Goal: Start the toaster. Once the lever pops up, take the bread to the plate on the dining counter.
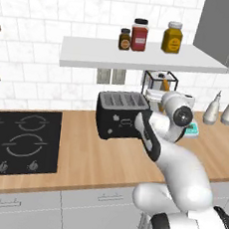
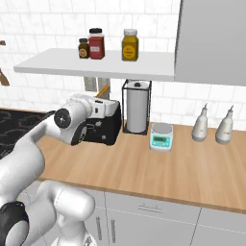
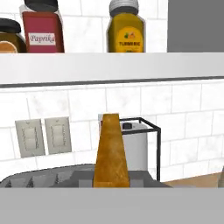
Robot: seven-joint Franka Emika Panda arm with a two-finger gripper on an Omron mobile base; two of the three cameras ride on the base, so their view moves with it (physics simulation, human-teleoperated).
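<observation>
Toaster [image 1: 122,115] as landmark: from the left base camera it sits on the wooden bench [image 1: 97,155] right of the black hob [image 1: 18,141], the arm's hand just beside its right end.

From the right base camera, the hand hides most of the toaster; a tan bread [image 2: 103,91] edge pokes up above it, left of the paper-towel holder [image 2: 137,108].

From the hand camera, the bread stands upright to the right of the toaster's slots, apparently pinched by narrow fingers. Lifted crookedly, it could slip loose.
</observation>
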